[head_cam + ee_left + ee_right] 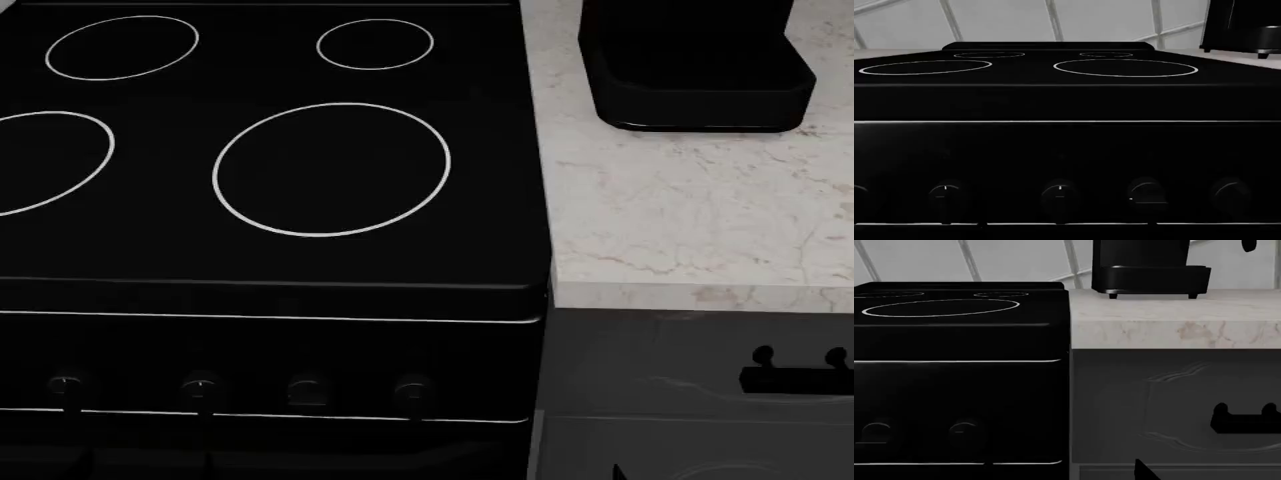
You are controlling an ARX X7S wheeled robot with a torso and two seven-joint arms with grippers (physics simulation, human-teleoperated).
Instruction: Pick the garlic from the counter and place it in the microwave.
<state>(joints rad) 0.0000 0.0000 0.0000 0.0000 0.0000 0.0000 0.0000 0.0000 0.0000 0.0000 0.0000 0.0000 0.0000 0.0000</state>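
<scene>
Zero garlic in any view, location unknown. Neither end effector fully visible, so grip state can't be told. Stovetop [267, 150] fills head view; desk [694, 220] carries only a black appliance [694, 70]. Probably needs repositioning first.

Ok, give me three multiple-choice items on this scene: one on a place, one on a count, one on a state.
1. Seen from the head, where does the black appliance stand?
A. on the stovetop
B. on the counter right of the stovetop
C. on the floor

2. How many white burner rings does the head view show on the stovetop?
A. two
B. four
C. six

3. Is the garlic in view?
A. yes, on the counter
B. yes, in a gripper
C. no, in no view

Answers: 1 B, it sits on the marbled counter beside the stove. 2 B, four rings show, one cut by the edge. 3 C, no bulb appears in any view.
</scene>
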